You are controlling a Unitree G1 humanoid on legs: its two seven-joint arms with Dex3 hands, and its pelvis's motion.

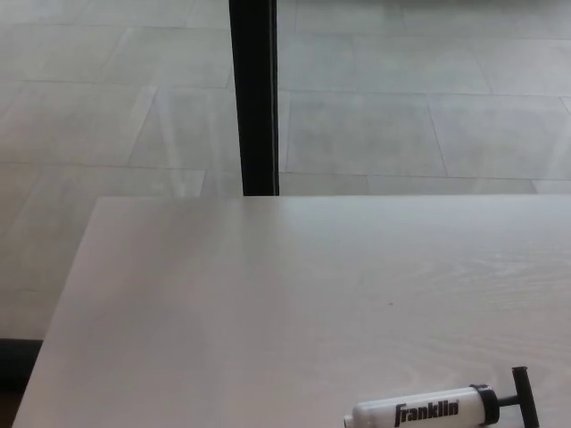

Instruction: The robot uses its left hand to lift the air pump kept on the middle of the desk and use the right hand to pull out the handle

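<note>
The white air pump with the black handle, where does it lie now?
In the head view, the white air pump lies flat at the pale wooden desk's near edge, lower right, handle pointing right.

This looks like an office or lab hall rather than a home. A pale wood-grain desk (268, 303) stands bare on a floor (401, 125) of large grey tiles with thin joints (the sort laid in commercial buildings). A black post (254, 98) rises behind the desk's far edge. No household furnishing shows, and soft light glares off the tiles at left.
</note>
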